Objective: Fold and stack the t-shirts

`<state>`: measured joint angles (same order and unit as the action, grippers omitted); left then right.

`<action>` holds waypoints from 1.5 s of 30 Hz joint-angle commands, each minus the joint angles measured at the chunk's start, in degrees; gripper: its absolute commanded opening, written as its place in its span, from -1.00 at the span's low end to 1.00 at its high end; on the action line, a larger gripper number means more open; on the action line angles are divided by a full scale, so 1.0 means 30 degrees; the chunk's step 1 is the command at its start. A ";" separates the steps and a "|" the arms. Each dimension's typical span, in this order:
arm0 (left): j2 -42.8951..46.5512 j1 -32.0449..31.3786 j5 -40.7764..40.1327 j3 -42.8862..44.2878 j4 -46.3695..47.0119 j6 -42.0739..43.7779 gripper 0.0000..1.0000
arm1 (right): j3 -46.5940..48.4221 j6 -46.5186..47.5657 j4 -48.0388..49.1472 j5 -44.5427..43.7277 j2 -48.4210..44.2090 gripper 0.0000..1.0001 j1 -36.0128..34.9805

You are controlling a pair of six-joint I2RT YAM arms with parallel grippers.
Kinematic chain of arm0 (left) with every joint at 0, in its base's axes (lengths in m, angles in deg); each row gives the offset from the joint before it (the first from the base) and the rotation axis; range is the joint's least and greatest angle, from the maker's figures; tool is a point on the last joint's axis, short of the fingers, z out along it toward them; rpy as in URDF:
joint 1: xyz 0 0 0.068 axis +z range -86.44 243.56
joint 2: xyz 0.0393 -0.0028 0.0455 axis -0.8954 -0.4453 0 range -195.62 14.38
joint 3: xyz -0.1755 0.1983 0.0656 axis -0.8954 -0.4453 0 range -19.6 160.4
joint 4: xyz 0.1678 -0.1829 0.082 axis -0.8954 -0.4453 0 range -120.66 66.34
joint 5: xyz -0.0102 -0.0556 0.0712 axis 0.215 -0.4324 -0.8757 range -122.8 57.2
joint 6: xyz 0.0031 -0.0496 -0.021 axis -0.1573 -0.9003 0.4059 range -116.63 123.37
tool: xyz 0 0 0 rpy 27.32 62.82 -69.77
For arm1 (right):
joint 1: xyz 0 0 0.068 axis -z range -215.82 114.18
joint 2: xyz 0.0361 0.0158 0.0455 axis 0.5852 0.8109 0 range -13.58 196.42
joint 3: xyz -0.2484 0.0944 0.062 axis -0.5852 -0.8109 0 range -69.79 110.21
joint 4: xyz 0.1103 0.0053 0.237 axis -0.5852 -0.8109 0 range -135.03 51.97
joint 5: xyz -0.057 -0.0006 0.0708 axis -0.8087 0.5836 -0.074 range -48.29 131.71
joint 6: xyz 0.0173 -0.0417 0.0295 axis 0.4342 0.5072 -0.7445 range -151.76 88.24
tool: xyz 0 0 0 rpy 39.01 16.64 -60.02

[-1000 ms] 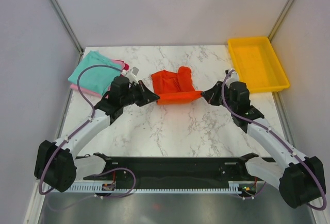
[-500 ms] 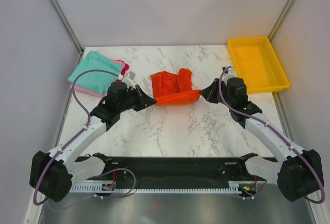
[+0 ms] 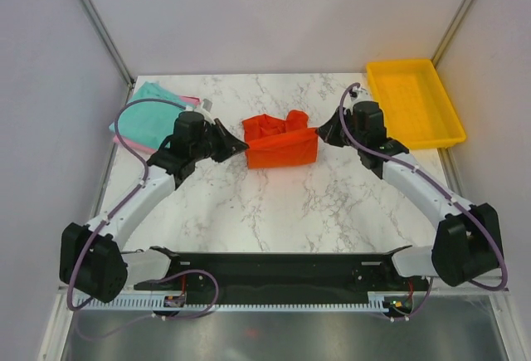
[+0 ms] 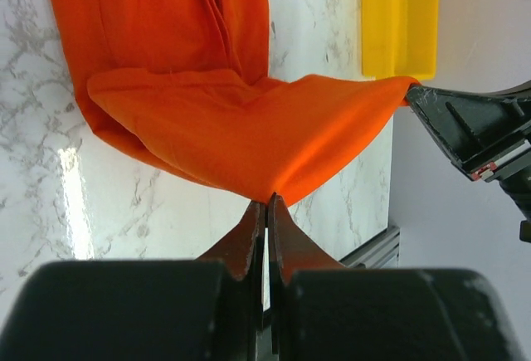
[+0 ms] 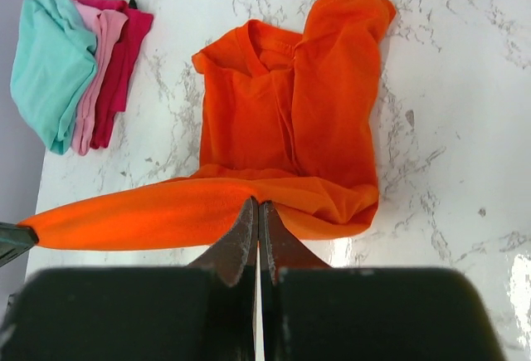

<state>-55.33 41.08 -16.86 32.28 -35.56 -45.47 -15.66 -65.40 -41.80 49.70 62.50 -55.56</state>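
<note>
Left claw (image 4: 267, 203): closed, and one corner of the orange shirt (image 3: 282, 141) hem is being pinched in it. Right claw (image 5: 255, 205): closed too, and the opposite corner of that hem is being pinched.

The hem is being held taut between the two claws, raised off the table (image 3: 282, 203) above the lower part of the shirt. The collar end is lying flat on the marble, wrinkled, with one sleeve folded inward.

The orange shirt is being worked just left of the tray (image 3: 452, 104), apart from it. The teal shirt (image 5: 50, 62) and pink shirt (image 5: 99, 79) are lying folded in a pile on the far side of the orange shirt from the tray, teal on top.

Step judged in hand: the bottom half is being folded over the top half, and this looks like the last shirt to be folded.

Next move, as judged: both corners are to be carried evenly toward the collar and laid down level before release. Uneven travel would likely skew the fold. Stacking on the pile is not yet done.
</note>
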 commanded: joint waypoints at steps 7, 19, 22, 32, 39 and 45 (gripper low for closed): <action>-0.3858 0.1399 -0.0657 0.3999 -0.0515 -0.0888 -0.96 | 0.4541 -0.0004 -0.0091 -0.2544 0.4111 -1.00 0.0167; -1.3048 0.3067 -0.0422 1.1407 -0.0457 -0.1825 -0.96 | 1.2507 0.0114 0.1081 -0.2723 1.2985 -1.00 0.0576; -1.5830 0.3623 -0.0277 1.3750 -0.0427 -0.2088 -0.89 | 1.5640 -0.0384 0.1784 -0.1932 1.5972 -0.35 0.0810; -1.8397 0.4066 0.0252 1.7047 -0.1395 -0.1592 0.93 | 1.7675 -0.0766 0.2047 -0.0759 1.7892 0.40 0.1045; -1.3335 0.3715 -0.0100 1.1081 -0.1278 -0.0625 0.84 | 1.0852 -0.0562 0.2662 -0.0524 1.3554 0.39 0.0987; -0.9435 0.3480 -0.0217 0.4901 0.0390 0.0165 0.98 | 0.5021 0.0434 0.2956 -0.0758 0.9510 0.45 0.0782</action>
<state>-89.41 51.81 -17.30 54.44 -37.87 -48.42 4.79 -66.32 -35.22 47.38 97.18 -52.85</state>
